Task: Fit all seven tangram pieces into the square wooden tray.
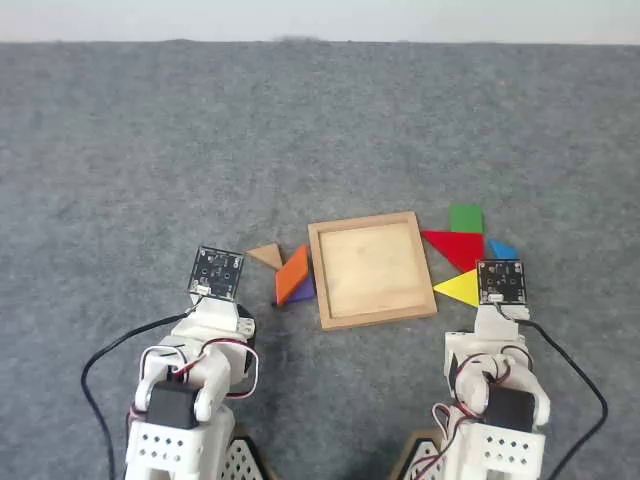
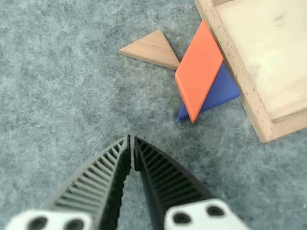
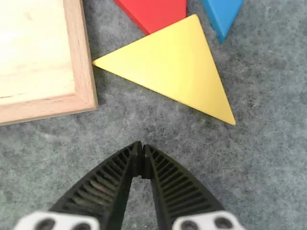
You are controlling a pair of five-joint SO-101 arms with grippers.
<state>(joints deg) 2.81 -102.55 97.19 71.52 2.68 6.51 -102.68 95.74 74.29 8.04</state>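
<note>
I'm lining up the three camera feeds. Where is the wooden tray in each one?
High view: the wooden tray lies in the middle of the picture.
Left wrist view: its rim runs beside the orange piece.
Right wrist view: its corner sits beside the yellow triangle.
Shared landmark: the grey mat underneath.
</note>
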